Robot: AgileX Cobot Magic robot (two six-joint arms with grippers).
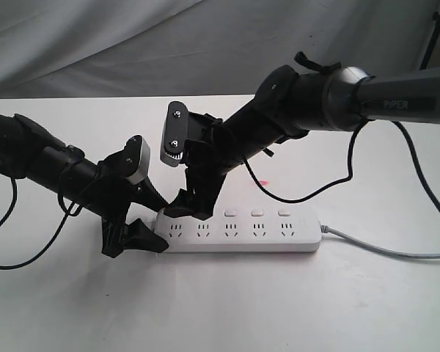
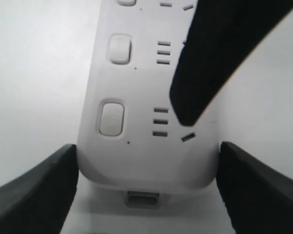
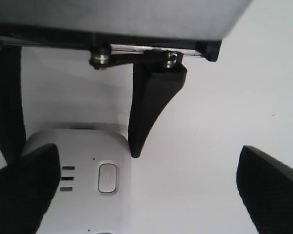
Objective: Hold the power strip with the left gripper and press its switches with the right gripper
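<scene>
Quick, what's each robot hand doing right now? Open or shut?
Left gripper: shut on the power strip, a finger on each side of its end.
Right gripper: open wide, holding nothing.

The white tabletop [image 1: 205, 308] is lit brightly and evenly; only soft shadows are cast. The wrist views are washed out, and the near black pointed fingers [image 2: 34, 195] are blurred.

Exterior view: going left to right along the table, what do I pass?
left gripper → right gripper → three uncovered switches → power strip free end → grey cord
</scene>
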